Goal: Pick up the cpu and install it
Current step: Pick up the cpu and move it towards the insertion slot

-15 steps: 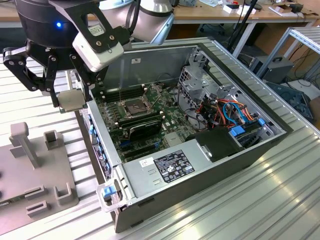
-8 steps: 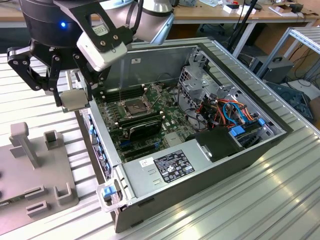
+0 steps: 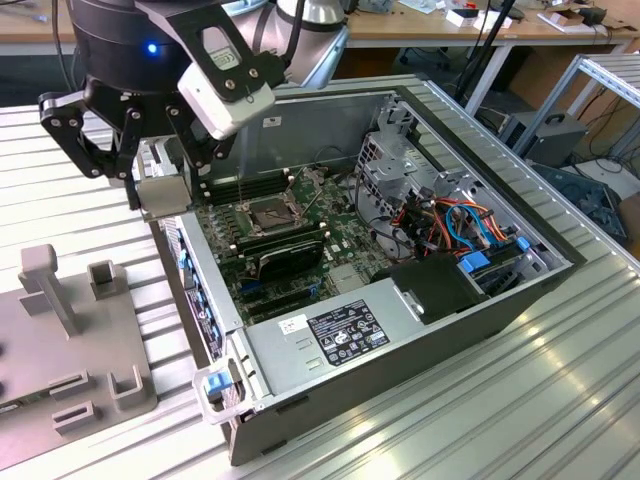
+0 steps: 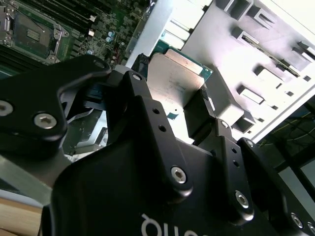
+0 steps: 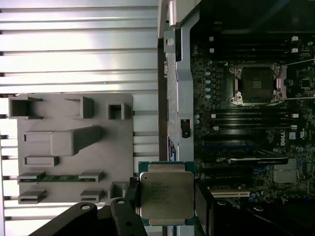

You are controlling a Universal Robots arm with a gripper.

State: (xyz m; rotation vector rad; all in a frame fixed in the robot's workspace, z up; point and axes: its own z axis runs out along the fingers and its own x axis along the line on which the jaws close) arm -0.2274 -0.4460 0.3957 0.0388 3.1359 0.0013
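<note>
Gripping the cpu [image 5: 166,194] by opposite edges, end effector [image 5: 167,201] half open, faint unreadable print on chip lid

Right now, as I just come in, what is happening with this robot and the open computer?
The robot arm's black hand grips the small flat square silver-grey cpu by its edges, raised above a side wall of the open grey metal computer case. The square metal-framed socket on the green motherboard is empty: the cpu is picked up, not yet installed.
</note>
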